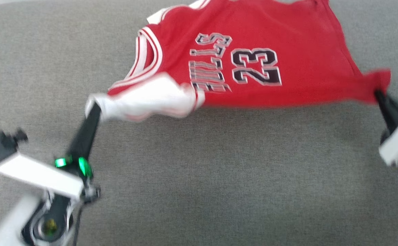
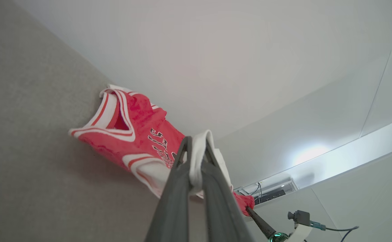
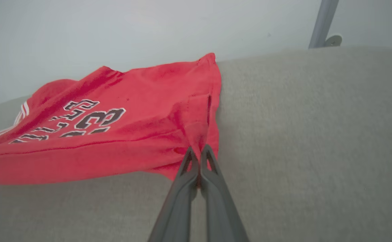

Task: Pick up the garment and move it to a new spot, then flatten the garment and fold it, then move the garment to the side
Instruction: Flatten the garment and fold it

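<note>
Red garment [image 1: 287, 41], one, pinched by left hand [image 1: 94, 109] and right hand [image 1: 378, 93].

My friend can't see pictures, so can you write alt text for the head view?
A red jersey marked 23 is stretched over a grey fabric surface. The left gripper pinches its white sleeve, the right gripper a red corner.

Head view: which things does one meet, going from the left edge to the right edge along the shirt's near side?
left gripper → white sleeve of the garment → number 23 → right gripper
</note>
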### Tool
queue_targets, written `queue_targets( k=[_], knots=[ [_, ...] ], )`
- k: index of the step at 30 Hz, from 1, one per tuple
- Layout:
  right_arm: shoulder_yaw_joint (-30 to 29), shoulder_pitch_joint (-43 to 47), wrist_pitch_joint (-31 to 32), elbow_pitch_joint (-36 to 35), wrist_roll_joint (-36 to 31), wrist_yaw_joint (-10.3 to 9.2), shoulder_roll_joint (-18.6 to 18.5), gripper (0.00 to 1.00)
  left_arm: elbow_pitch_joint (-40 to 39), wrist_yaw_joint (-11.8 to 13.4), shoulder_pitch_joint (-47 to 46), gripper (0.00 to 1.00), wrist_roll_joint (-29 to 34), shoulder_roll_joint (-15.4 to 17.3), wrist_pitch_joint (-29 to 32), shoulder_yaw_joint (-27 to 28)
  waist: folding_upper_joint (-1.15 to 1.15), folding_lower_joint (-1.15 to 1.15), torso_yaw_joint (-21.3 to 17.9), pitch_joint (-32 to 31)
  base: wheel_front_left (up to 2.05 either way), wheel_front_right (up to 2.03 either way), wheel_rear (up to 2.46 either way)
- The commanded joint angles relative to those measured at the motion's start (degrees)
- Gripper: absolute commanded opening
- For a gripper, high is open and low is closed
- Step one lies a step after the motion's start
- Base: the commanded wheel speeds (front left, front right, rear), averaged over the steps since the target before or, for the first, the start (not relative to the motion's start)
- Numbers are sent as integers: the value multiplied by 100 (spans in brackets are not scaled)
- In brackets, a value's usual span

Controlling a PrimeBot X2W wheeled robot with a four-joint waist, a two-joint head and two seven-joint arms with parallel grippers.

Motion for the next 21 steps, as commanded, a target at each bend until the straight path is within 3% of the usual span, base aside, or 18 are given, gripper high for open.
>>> queue_targets(
  k=[1, 12, 18, 21],
  knots=[
    [-56, 184, 77, -143, 49, -2, 9, 0, -55, 12, 160, 0, 68, 25, -25, 40, 0, 0, 20, -64, 0, 0, 0],
    [-1102, 2551, 993, -2193, 183, -2, 654, 0, -1292, 12, 2248, 0, 365, 231, -57, 226, 0, 0, 18, -156, 0, 0, 0],
    [-1407, 3073, 1294, -2737, 248, -2, 825, 0, -1838, 12, 2845, 0, 502, 401, -60, 394, 0, 0, -36, -130, 0, 0, 0],
    [-1483, 2988, 1308, -2770, 276, -2, 918, 0, -1887, 12, 2707, 0, 565, 497, -58, 394, 0, 0, -82, -117, 0, 0, 0]
  ],
)
